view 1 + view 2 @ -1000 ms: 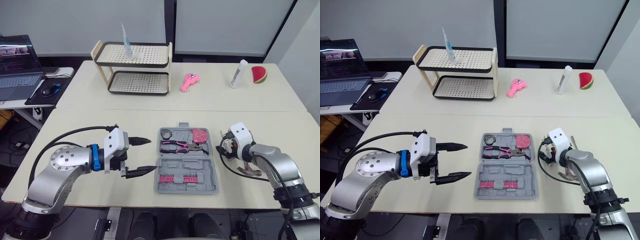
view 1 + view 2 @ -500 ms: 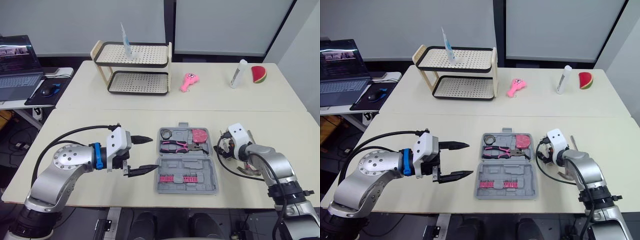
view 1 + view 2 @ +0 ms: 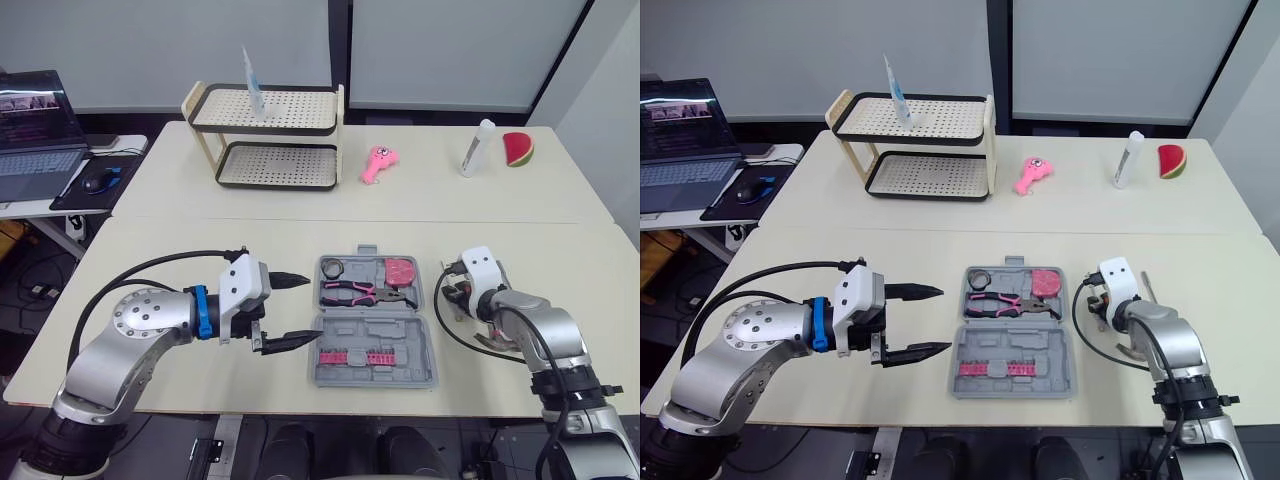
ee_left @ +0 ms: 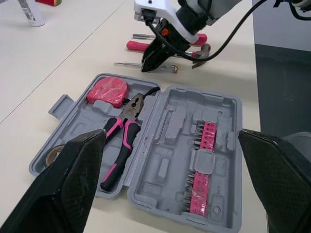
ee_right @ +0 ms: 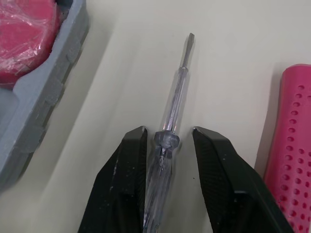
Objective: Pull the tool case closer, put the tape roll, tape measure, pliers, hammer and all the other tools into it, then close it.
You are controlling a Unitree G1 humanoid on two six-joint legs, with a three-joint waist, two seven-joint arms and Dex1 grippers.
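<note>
The piece I am after is the screwdriver [image 5: 171,114], lying flat on the bench [image 3: 250,240] just to the right of the open tool case [image 3: 372,326], with the hammer [image 5: 287,145] and its pink dotted grip close on its far side. I judge it light and stiff, but awkward: the handle is smooth plastic and round, so it could roll or squirt out under a sloppy pinch, and the thin steel shaft gives almost nothing to hold. The place to take it is the thick handle just behind the collar. That is where my right end effector [image 5: 164,132] sits, its two black fingers [image 5: 131,165] narrow and straddling the handle. A sliver of bench shows on one side, so I read it as not yet clamped. To look at, the handle is clear with a hint of something inside, and the slim bright shaft ends in a small flat blade pointing away from the wrist. My left end effector [image 3: 303,308] hangs wide open beside the case's left edge, holding nothing. Inside the case I can see the tape roll [image 3: 333,267], the pliers [image 3: 350,292] with pink grips, the pink tape measure [image 3: 400,270] and a row of pink-mounted bits [image 3: 360,356].
</note>
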